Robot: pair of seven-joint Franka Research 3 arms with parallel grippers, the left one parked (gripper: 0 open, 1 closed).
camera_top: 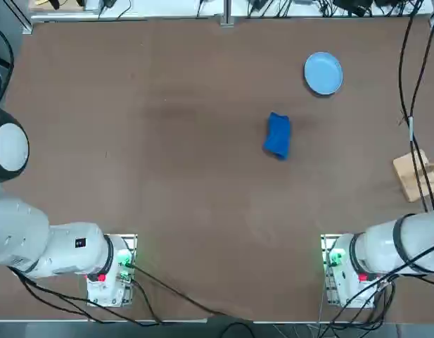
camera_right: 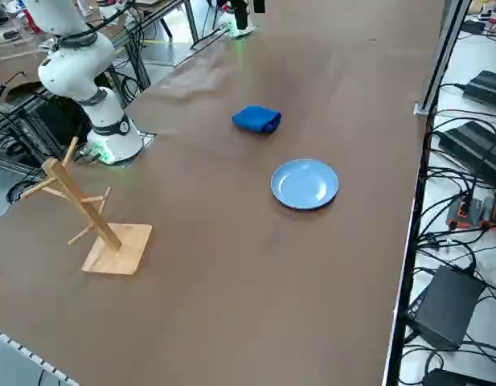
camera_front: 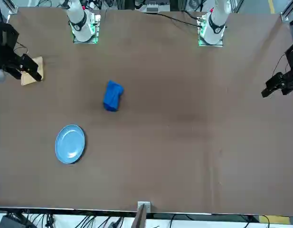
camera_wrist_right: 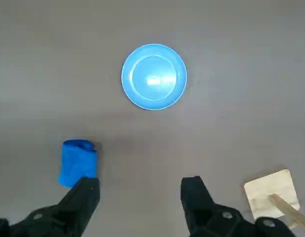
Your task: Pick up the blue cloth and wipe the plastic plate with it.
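While the right gripper [camera_wrist_right: 140,192] hovers high, fingers wide and seemingly empty, a wooden rack [camera_top: 416,176] stands beside it.

Even, diffuse overhead lighting; shadows soft and faint. Small glare spot at centre of plastic plate [camera_wrist_right: 153,77] in the wrist view. Brown table [camera_top: 167,176] matte, with a pale sheen patch in the right side view. All views sharp.
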